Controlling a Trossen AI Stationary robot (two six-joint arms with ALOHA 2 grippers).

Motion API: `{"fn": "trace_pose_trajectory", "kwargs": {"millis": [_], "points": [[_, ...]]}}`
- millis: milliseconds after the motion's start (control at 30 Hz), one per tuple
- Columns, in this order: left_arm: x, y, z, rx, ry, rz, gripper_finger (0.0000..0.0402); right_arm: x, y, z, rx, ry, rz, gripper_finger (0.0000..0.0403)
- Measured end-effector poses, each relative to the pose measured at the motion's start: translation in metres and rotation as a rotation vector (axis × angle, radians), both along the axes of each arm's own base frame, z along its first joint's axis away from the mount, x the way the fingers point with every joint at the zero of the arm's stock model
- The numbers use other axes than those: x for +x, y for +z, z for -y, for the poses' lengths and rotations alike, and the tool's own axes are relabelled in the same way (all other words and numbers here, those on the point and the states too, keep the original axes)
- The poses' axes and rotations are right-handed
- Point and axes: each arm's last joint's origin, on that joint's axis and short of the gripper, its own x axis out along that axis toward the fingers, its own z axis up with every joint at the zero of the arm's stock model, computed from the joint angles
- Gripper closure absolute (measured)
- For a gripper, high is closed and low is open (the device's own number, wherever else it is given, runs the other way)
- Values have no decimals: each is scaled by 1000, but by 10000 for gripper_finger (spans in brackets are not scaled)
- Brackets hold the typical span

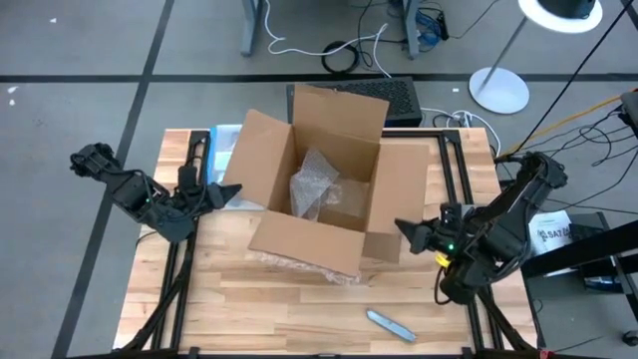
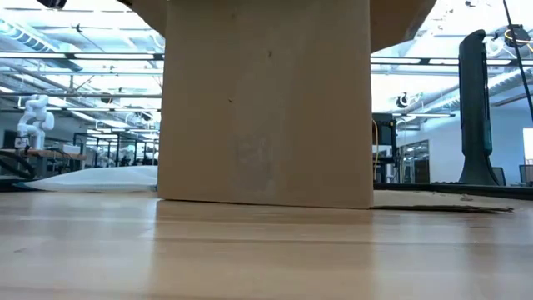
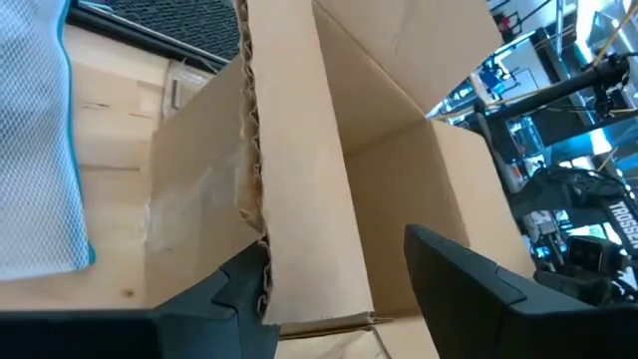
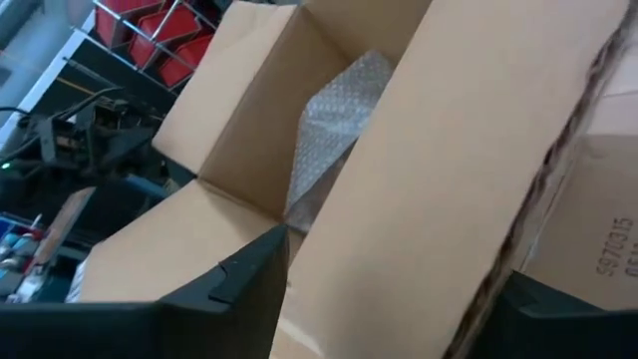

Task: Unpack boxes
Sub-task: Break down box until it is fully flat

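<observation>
An open brown cardboard box [image 1: 309,237] stands in the middle of the table, its flaps spread outward and bubble wrap [image 1: 314,184] lying inside. In the low view its near wall [image 2: 266,108] fills the centre. My left gripper [image 1: 221,191] is open at the box's left flap [image 1: 259,155]. In the left wrist view the flap's corrugated edge [image 3: 257,199] runs between its two fingers. My right gripper [image 1: 404,231] is open at the box's right flap [image 1: 399,199]. That flap's broad face [image 4: 439,150] lies ahead of its fingers. My left gripper has one finger [image 3: 234,294] beside the outer face of the left flap's corrugated edge and the other finger [image 3: 469,284] well off on the inner side. Whether the near finger touches the cardboard, I cannot tell.
A clear pouch with a blue edge [image 1: 221,150] lies at the far left beside the box. A black grille-topped unit [image 1: 404,95] stands behind the box. A small grey object [image 1: 389,322] lies near the front edge. Crumpled clear plastic [image 1: 299,264] shows under the box's near side.
</observation>
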Motion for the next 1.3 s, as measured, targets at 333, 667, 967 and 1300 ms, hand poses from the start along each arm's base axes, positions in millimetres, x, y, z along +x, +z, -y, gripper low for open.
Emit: {"fn": "trace_pose_trajectory", "kwargs": {"millis": [333, 667, 967, 1300], "points": [[2, 0, -1, 72, -10, -42, 335, 0, -1, 3, -32, 5, -36, 329], [31, 26, 0, 256, -187, 25, 398, 5, 30, 3, -190, 92, 67, 399], [80, 27, -4, 289, -264, 73, 400, 8, 144, 19, -559, 298, 209, 401], [128, -24, -1, 105, -374, -156, 400, 36, 133, 43, -409, 520, 14, 402]]}}
